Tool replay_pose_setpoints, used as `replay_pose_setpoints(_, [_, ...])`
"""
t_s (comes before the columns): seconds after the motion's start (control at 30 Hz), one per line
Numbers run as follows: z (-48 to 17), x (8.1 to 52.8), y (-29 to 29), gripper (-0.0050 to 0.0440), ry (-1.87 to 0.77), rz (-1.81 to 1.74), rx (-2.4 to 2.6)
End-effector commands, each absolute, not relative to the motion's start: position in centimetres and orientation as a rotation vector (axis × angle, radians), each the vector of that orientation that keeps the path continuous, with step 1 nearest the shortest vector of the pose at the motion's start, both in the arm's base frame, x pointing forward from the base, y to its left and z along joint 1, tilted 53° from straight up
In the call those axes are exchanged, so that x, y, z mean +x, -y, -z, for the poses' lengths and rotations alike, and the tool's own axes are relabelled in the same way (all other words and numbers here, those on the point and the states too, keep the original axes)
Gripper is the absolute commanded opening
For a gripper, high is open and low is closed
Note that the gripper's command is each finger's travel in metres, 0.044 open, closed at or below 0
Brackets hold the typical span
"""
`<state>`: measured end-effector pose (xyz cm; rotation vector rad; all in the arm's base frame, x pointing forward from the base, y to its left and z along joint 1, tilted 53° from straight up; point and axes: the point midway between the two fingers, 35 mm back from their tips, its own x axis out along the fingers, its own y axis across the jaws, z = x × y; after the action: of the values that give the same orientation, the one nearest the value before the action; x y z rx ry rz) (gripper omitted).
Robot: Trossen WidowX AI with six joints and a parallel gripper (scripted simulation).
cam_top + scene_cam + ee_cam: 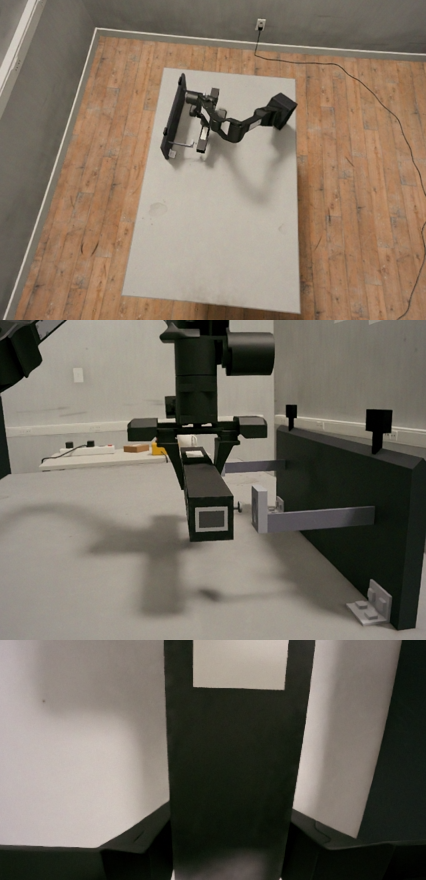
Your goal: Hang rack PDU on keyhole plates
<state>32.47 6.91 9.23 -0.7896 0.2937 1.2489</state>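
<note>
The rack PDU is a long black bar with a grey-framed end face, held level above the table. My gripper is shut on it from above, near its middle. In the wrist view the PDU runs between both fingers. A small button sticks out of its back toward the near keyhole plate, a short gap away. The plate sits on a grey arm from the black backboard. The far arm shows; its plate is hidden behind my finger. From above, the PDU lies parallel to the backboard.
Two black pegs stand on top of the backboard. A grey L-bracket fixes its foot to the table. The arm's base stands at the table's right edge. A cable runs across the floor.
</note>
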Motion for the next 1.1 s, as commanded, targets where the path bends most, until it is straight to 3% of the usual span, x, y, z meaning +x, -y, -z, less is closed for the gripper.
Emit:
replay_pose_setpoints(0.0, [-10.3, 32.97, -6.42, -0.005, -0.27, -1.224, -0.811])
replay_pose_setpoints(1.07, [-10.21, 32.63, -6.79, -0.005, -0.278, -1.234, -0.804])
